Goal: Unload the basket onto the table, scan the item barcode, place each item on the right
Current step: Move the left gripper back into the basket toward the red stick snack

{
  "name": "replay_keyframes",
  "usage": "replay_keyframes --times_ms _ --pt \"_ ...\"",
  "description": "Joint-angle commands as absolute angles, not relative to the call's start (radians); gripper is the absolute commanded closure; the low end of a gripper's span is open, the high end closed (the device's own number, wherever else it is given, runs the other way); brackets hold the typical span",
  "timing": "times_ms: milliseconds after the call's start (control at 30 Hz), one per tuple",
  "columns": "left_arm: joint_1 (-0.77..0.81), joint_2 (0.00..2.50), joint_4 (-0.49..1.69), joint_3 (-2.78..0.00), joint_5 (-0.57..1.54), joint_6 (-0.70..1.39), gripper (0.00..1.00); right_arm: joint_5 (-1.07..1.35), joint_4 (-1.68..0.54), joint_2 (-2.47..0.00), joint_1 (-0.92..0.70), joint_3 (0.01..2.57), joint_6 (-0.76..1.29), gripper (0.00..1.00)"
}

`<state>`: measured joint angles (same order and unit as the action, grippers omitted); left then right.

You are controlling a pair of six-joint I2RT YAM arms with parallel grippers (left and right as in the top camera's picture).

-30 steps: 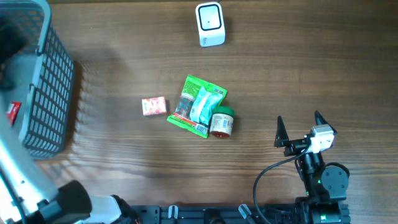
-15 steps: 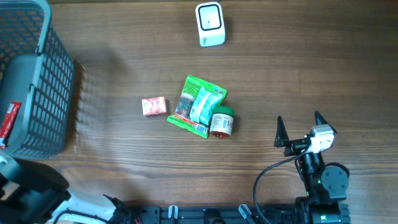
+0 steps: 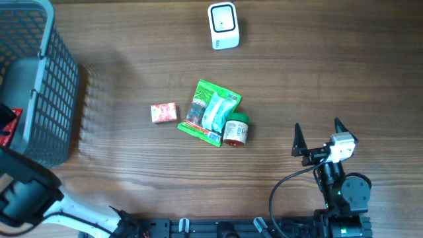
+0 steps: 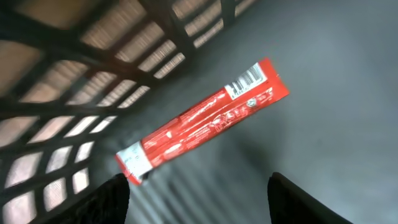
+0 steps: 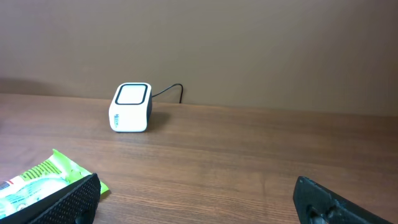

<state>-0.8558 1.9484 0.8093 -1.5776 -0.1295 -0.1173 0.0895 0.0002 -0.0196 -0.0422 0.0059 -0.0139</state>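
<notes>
Lying in the basket [image 4: 336, 143], red packet [image 4: 202, 121] sits beyond the left jaws.

A mock shop checkout on a test bench: a white barcode scanner [image 3: 223, 25] at the far edge of a wood-grain table [image 3: 330, 73], packaged groceries [image 3: 213, 111] mid-table, a grey mesh shopping basket [image 3: 63, 92] at the left — plain brown wall [image 5: 261, 43] behind.

1 basket [image 3: 63, 99], 1 scanner [image 3: 223, 25], maybe 4 pkgs [image 3: 210, 111]

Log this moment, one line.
left tool: open, above red packet in basket | right tool: open, empty | scanner: unused | stage: pre-grasp
</notes>
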Motion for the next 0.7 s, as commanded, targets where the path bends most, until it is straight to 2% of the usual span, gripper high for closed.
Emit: replay_keyframes --times_ms 0,300,667 --pt "-0.863 2.017 0.788 -1.563 -0.117 -0.212 0.29 0.102 0.006 -0.018 -0.038 0.005 -0.025 0.00" --pt "-0.872 2.070 0.728 -1.563 -0.116 -0.233 0.20 0.102 0.006 -0.018 -0.038 0.005 -0.025 0.00" --pt "-0.916 2.133 0.731 -1.556 -0.026 -0.232 0.17 0.102 0.006 -0.018 -0.038 0.005 -0.026 0.00"
